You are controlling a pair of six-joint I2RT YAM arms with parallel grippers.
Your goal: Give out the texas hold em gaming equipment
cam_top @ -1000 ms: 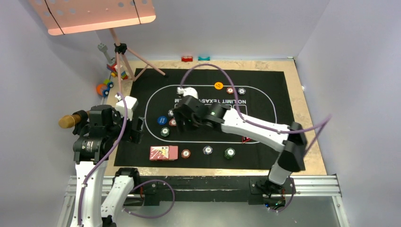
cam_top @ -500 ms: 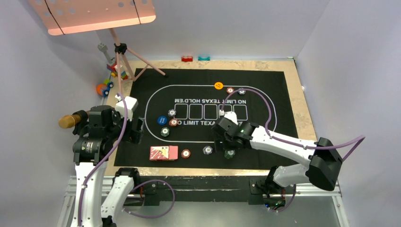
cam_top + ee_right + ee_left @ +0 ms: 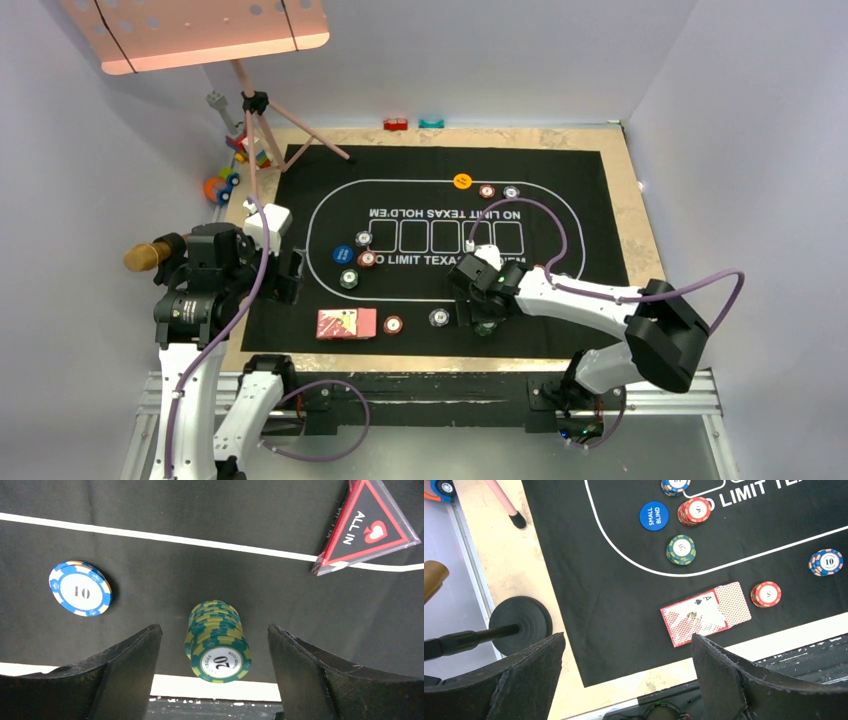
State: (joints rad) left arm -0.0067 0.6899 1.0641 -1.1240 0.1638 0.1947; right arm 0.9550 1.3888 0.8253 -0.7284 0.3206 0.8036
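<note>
Lower centre of the right wrist view: a stack of green chips [image 3: 218, 641] marked 20 stood on the black mat [image 3: 200, 510], between the two dark fingers [image 3: 125, 675] but touching neither.
Right gripper [image 3: 480, 305]: jaws stood wide apart, straddling that green stack near the bottom edge of the mat in the top view, holding nothing.
Blue chip stack [image 3: 80, 588]: marked 10, lay to the left of the green stack, apart from it.
Triangular marker [image 3: 367, 527]: red and black, reading ALL IN, sat at the upper right of the right wrist view, across the white line.
Playing cards [image 3: 705, 612]: red-backed, with an ace face up, lay low on the mat; a red chip stack [image 3: 766, 594] sat just beside them on the right.
Upper part of the left wrist view: a blue button [image 3: 653, 516] reading SMALL BLIND, with a red stack [image 3: 694, 510] to its right and a green stack [image 3: 681, 549] below.
Orange button [image 3: 462, 181]: lay near the top of the white oval, two chips just right of it.
Left gripper [image 3: 626, 680]: jaws fully spread and empty, hanging above the mat's left edge.
</note>
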